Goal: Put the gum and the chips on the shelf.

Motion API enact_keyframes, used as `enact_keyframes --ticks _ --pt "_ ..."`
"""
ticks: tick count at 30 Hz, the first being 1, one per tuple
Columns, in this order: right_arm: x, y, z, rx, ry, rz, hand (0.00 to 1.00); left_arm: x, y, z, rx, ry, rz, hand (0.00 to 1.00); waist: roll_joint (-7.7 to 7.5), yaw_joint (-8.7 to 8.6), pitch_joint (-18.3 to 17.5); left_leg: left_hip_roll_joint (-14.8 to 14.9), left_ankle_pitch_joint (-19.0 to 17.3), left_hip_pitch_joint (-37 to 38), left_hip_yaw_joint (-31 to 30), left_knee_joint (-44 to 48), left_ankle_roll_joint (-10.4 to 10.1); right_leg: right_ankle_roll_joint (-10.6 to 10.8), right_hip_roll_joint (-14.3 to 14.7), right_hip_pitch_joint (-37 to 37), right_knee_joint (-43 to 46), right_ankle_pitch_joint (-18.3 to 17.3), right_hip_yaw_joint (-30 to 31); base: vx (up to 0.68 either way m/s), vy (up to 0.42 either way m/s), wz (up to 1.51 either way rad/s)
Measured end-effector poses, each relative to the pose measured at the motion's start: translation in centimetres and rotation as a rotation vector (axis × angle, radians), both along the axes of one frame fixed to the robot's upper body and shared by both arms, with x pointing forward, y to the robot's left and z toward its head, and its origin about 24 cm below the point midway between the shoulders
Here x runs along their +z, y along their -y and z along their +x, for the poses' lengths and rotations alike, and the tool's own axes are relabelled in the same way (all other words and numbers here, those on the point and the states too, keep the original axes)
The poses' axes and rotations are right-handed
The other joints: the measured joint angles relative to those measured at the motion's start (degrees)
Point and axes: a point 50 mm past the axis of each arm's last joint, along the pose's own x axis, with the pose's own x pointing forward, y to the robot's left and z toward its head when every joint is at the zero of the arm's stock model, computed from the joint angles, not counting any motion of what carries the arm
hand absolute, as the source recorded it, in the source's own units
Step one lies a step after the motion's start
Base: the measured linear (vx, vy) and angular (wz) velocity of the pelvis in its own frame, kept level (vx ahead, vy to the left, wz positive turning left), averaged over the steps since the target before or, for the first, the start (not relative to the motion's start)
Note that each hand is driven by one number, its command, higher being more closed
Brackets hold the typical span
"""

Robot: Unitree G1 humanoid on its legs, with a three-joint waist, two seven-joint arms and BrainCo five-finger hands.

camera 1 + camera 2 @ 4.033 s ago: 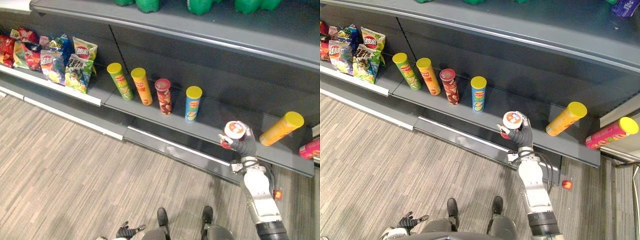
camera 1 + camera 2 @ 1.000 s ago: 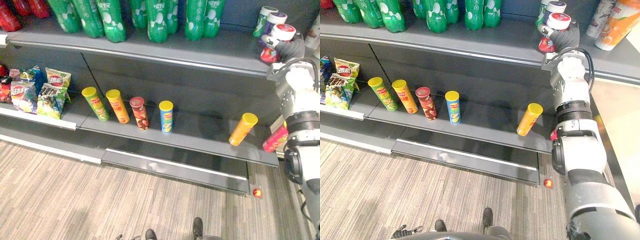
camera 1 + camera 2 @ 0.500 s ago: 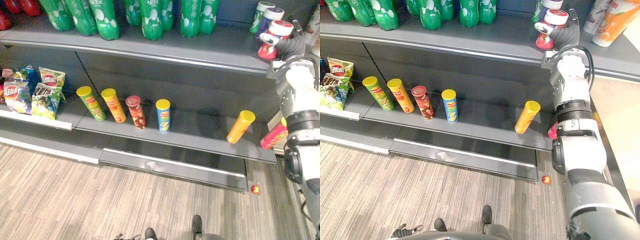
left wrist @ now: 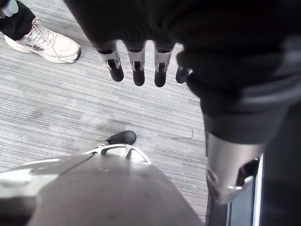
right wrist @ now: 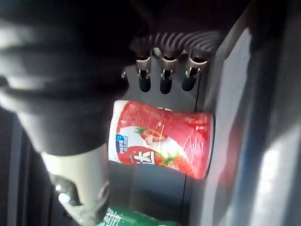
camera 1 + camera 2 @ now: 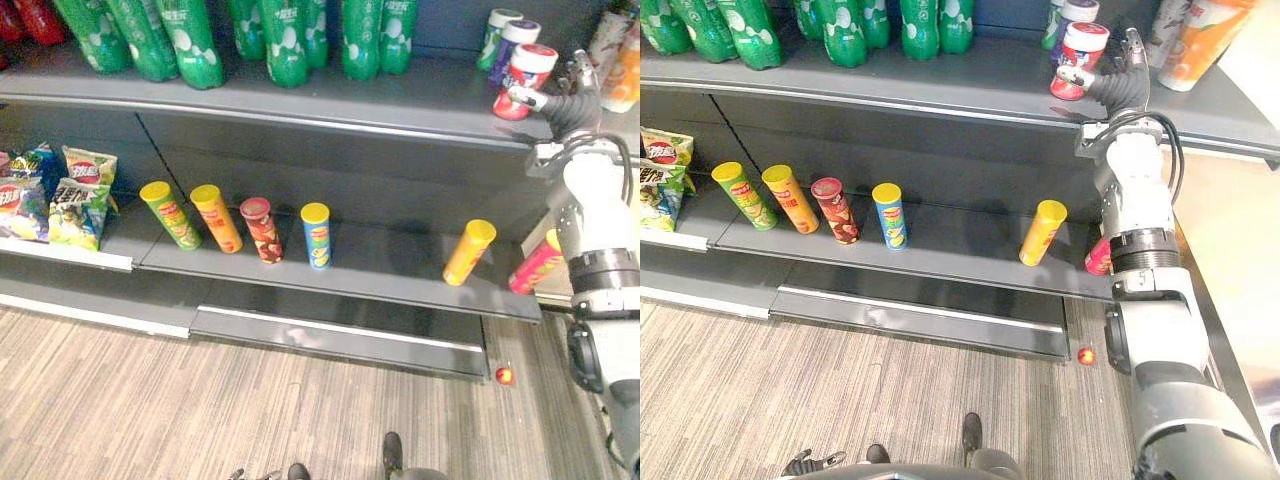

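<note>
The red strawberry-printed gum jar with a white lid (image 6: 1077,60) is standing upright near the right end of the grey upper shelf (image 6: 970,80), close to its near edge. The right robot hand (image 6: 1116,88) is hovering just to the right of the jar with its grip released. Its fingers (image 5: 162,77) are pointing out straight, not curling round the jar, and its thumb is reaching toward the jar's base; whether the thumb is touching cannot be told.

Just behind the gum jar, a purple jar with a white lid (image 6: 515,45) and a green jar with a white lid (image 6: 493,30) are standing side by side. Farther left on the same shelf a row of green plastic bottles (image 6: 280,40) is lining the back, and orange-labelled bottles (image 6: 1195,40) are standing to the right of the robot hand.

On the grey lower shelf (image 6: 400,270), four chip tubes are standing in a row: a green one (image 6: 167,213), an orange one (image 6: 216,217), a dark red one (image 6: 261,229) and a blue one (image 6: 317,234). Well to their right a yellow chip tube (image 6: 468,251) is leaning, with a pink chip tube (image 6: 535,262) beside it at the shelf's right end. Colourful chip bags (image 6: 75,200) are sitting at the far left.

The left robot hand (image 4: 136,66) is hanging low over the grey striped floor (image 6: 150,400), fingers relaxed and grasping nothing, with a person's white shoe (image 4: 42,42) nearby.
</note>
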Motion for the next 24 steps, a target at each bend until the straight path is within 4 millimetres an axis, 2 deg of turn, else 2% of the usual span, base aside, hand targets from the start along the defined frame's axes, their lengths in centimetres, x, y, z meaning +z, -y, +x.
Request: enact_keyframes --ticks 5,10,14,19,24 --pt "-1.2 0.3 -1.4 -0.004 0.036 -0.035 0.00 0.0 0.0 -0.1 -0.001 -0.004 0.001 0.00 -0.07 -0.52 -0.04 -0.12 -0.02 0.25 0.29 0.00 -0.03 0.02 -0.08 0.03 0.08 0.00 0.34 0.00 0.002 -0.01" --pt "-3.0 1.1 -4.1 -0.001 0.096 -0.035 0.00 0.0 -0.2 -0.2 -0.010 -0.008 0.006 0.00 -0.25 -0.86 -0.16 -0.16 -0.14 0.48 0.72 -0.01 -0.11 0.04 -0.09 0.07 0.07 -0.01 0.56 0.00 0.002 -0.02" --pt "-4.6 0.8 -6.4 0.035 0.119 -0.042 0.00 0.0 -0.2 -0.4 -0.014 -0.012 0.008 0.00 -0.28 -1.09 -0.19 -0.13 -0.14 0.49 0.71 -0.01 -0.12 0.04 -0.06 0.08 0.06 -0.01 0.50 0.00 0.000 0.00" --pt "-7.8 -1.2 -9.9 0.150 0.122 -0.039 0.00 0.0 -0.4 -0.6 -0.021 -0.018 0.016 0.00 -0.82 -1.14 -0.93 -0.16 -0.19 0.40 0.17 -0.01 -0.18 -0.07 -0.16 0.14 0.10 -0.11 0.10 0.00 0.000 0.04" --pt "-11.7 -4.1 -13.0 0.314 0.034 -0.024 0.00 0.1 -1.2 -1.3 -0.030 -0.038 0.033 0.00 -2.74 -1.39 -3.07 -0.41 -0.35 -0.38 -0.90 -0.01 -0.41 -0.53 -0.62 -0.11 0.36 -0.43 -0.87 0.00 0.006 0.10"
